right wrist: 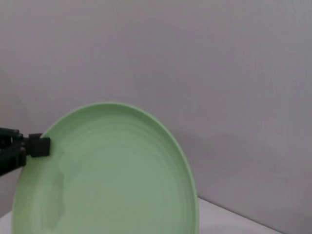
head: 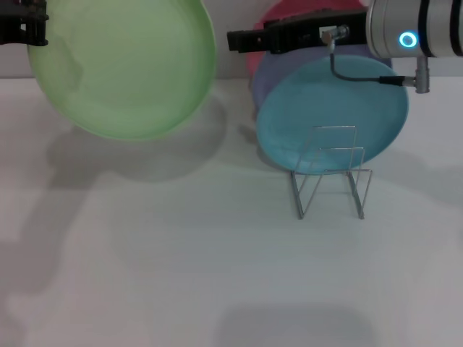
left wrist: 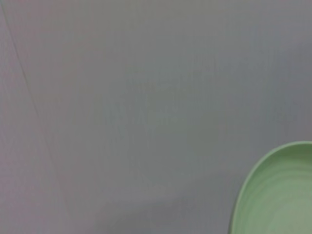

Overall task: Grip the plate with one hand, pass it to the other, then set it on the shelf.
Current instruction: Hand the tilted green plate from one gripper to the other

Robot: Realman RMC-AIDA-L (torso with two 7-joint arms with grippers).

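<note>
2 grippers up near the back wall, 1 plate between them. Held aloft at the far left: the light green plate (head: 123, 65), upright on edge, face toward the head camera, clear of the white table (head: 181, 275), shadow cast beneath. Clamped on its left rim by the left gripper (head: 32, 29), black fingers (right wrist: 39, 146) closed over the edge, seen best from the right wrist. Only a curve of green rim (left wrist: 278, 190) against grey wall from the left wrist. Just right of the plate and apart from it: the right gripper (head: 239, 40), black, level, pointing at the plate's right rim, nothing held; cannot tell how far parted. Well to the right on the table: the silver wire rack (head: 333, 173), bare, with a turquoise-blue plate (head: 333, 116) leaning behind it, then a lavender plate (head: 271, 72) and a pink one (head: 289, 14).
</note>
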